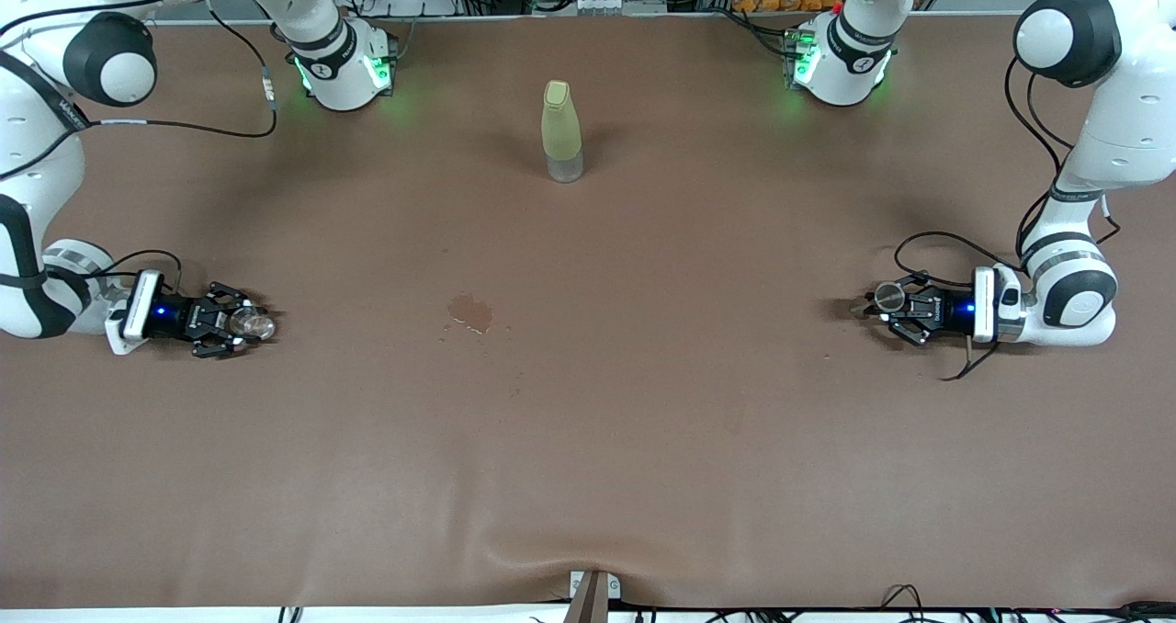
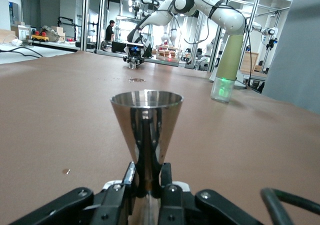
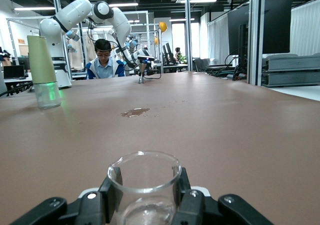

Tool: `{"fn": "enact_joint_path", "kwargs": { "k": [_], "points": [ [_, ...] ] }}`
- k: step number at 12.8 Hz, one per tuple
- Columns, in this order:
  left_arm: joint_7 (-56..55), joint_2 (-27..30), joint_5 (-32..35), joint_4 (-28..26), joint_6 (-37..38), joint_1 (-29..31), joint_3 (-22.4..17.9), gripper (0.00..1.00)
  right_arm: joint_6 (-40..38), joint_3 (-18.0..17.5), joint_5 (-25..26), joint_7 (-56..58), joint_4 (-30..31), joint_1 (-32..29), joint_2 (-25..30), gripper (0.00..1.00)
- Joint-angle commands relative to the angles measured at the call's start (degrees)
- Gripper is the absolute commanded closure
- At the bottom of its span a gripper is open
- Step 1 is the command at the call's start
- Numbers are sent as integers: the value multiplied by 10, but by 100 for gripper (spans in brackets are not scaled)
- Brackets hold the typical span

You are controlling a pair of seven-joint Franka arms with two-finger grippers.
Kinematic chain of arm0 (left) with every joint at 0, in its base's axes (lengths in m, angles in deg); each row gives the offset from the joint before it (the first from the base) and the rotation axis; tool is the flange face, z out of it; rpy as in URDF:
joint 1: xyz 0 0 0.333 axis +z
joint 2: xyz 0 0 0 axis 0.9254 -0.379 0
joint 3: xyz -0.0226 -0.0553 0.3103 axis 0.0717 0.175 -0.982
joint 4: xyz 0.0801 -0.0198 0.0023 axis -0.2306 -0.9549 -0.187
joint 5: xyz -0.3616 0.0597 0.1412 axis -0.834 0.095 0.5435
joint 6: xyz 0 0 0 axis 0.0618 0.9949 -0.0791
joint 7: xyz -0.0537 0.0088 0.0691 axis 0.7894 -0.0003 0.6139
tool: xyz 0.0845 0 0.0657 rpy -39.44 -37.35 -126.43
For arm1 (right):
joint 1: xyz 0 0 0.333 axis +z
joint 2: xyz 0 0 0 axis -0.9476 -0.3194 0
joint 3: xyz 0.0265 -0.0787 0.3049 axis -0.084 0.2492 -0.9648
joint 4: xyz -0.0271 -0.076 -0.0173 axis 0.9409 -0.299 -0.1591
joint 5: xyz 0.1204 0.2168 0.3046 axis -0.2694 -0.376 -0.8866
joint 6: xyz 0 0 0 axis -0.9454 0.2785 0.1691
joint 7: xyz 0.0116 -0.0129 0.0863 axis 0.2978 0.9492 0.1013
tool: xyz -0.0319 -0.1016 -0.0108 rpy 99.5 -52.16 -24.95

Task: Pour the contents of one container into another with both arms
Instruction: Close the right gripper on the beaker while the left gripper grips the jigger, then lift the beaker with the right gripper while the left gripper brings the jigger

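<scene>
I have one container gripped and the other nearly so, and both sit on the table, so my judgement is that the next step is the lift before the pour. To do it well I should raise each one straight up, keep it upright, and bring the two together over the middle of the table before I tilt anything.

My left end effector (image 1: 884, 308) is low at the left arm's end of the table, its fingers (image 2: 131, 181) closing on the narrow waist of a shiny metal cone cup (image 2: 146, 135). The cup stands upright, mouth up, directly between my fingers. That waist is thin and slick, so a slow lift suits it.

My right end effector (image 1: 241, 322) is low at the right arm's end, closed around a clear glass cup (image 3: 145, 187), which also stands upright in my grip.

A pale green bottle (image 1: 561, 131) stands alone toward the table edge where my bases are, well apart from both cups. A small wet stain (image 1: 470, 311) marks the middle of the table.
</scene>
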Motion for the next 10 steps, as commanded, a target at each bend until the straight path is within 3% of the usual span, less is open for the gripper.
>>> {"fn": "enact_joint_path", "kwargs": {
  "k": [1,2,3,7,10],
  "points": [
    [14,1,-14,-7,-7,-3,-1,85,-18,-5,-19,-2,-12,-10,-8,82],
    [14,3,-14,-7,-7,-3,-1,90,-22,-5,-22,0,-12,-8,-8,83],
    [13,4,-14,-6,-7,-4,-1,100,-23,-5,-25,-2,-12,-6,-8,87],
    [8,12,-28,-2,-6,-14,0,100,-44,-7,-26,-23,-12,1,12,91],
    [7,33,-40,1,-7,-33,13,100,-47,-9,-26,-77,-12,8,55,86]
  ]
}}
